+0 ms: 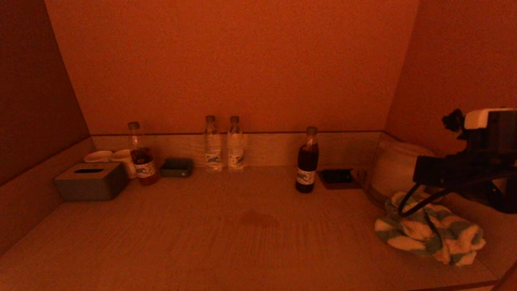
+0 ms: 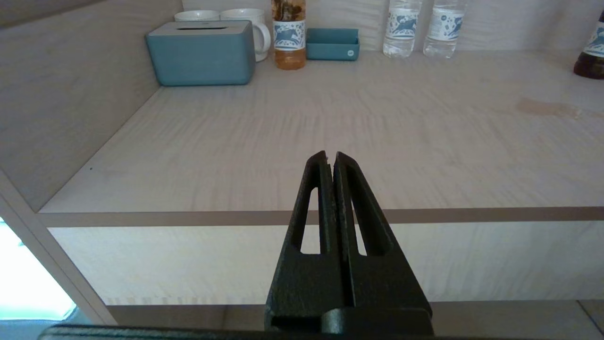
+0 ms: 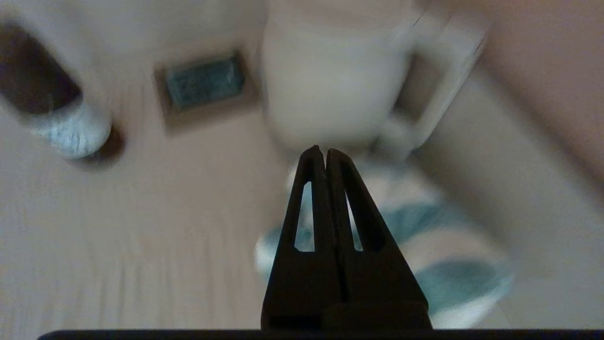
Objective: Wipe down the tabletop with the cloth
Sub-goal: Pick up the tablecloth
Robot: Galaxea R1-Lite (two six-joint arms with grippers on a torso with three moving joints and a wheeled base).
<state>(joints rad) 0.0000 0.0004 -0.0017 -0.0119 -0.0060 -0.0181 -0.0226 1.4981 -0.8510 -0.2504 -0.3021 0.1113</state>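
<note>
The blue-and-white striped cloth (image 1: 430, 234) lies crumpled on the wooden tabletop (image 1: 202, 242) at the front right. It also shows in the right wrist view (image 3: 448, 250). My right gripper (image 3: 322, 151) is shut and empty, hovering just above the cloth's far side; its black body (image 1: 428, 171) shows at the right edge of the head view. A faint brown stain (image 1: 256, 218) marks the middle of the tabletop and also shows in the left wrist view (image 2: 547, 107). My left gripper (image 2: 330, 156) is shut and empty, held before the table's front edge, out of the head view.
Along the back wall stand a tissue box (image 1: 91, 181), two mugs (image 1: 121, 159), a tea bottle (image 1: 141, 155), a small box (image 1: 176, 167), two water bottles (image 1: 222, 145) and a dark bottle (image 1: 307, 161). A dark tray (image 1: 338, 177) and a kettle (image 1: 398, 169) sit behind the cloth.
</note>
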